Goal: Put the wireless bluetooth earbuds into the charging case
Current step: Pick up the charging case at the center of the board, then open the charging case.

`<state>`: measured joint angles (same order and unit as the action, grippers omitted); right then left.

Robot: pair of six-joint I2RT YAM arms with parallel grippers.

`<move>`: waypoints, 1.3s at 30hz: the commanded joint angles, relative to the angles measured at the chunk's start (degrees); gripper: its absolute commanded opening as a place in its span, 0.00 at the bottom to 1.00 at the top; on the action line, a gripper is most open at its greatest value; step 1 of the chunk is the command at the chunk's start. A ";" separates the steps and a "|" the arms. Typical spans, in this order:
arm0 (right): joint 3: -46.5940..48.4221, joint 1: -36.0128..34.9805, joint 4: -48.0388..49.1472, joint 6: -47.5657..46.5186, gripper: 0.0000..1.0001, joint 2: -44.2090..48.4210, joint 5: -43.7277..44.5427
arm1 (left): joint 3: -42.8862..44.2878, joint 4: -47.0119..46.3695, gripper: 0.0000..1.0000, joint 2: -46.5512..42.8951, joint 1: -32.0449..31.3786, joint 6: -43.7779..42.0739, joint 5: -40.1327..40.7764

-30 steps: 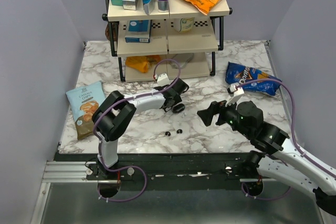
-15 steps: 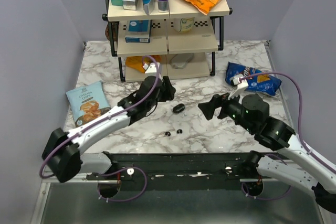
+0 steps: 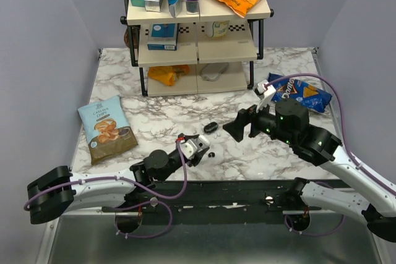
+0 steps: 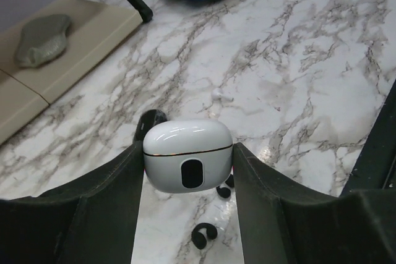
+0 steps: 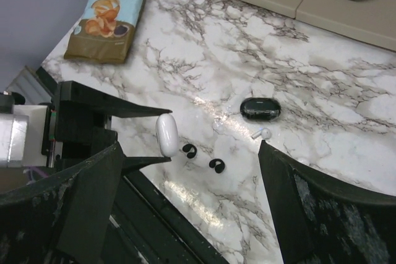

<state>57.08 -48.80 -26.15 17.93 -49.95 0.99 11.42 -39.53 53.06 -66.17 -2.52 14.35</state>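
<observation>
Left gripper (image 4: 189,154) pinching white oval case (image 4: 185,140), two tiny black earbuds (image 5: 216,166) just right, black oval charging case (image 5: 260,109) farther, right gripper (image 5: 190,145) spread.

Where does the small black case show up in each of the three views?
Top external: the black case sits near the picture's centre, just up and right of the left gripper.
Left wrist: partly hidden, peeking out behind the upper left of the white case.
Right wrist: right of centre, in plain sight.
Shared landmark: the white case clamped in the left gripper, visible in all three.
</observation>
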 commanded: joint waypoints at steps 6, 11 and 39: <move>0.66 -0.07 -5.05 -2.46 1.00 -3.83 -9.07 | -0.61 -20.85 0.00 3.28 -2.29 -15.14 -2.13; 1.19 -0.16 -3.82 -2.03 0.99 -7.43 -11.63 | -0.35 -19.98 0.00 3.46 -3.00 -16.37 -2.40; 3.30 -1.04 0.66 -1.23 0.96 -17.98 -13.04 | -0.35 -17.07 0.00 2.40 -4.40 -16.20 -1.78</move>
<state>59.16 -49.52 -25.96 16.47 -67.07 -12.25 10.28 -55.13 55.53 -69.89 -18.22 13.82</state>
